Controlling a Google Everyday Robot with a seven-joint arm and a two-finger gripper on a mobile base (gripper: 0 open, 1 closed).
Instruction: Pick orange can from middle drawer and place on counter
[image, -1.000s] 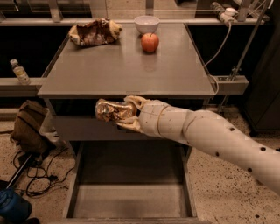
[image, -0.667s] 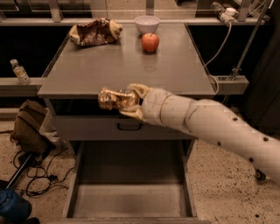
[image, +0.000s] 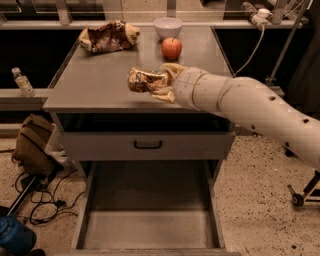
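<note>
Camera view | hand (image: 160, 82) clasps orange can (image: 142, 80) | over counter (image: 95, 87) front

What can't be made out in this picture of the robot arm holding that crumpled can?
All in the camera view:
- Orange can: its right end is hidden inside the gripper.
- Middle drawer: front cut off by the bottom edge.
- Arm: base cut off by the right edge.
- Blue object: mostly cut off by the bottom-left corner; unidentifiable.
</note>
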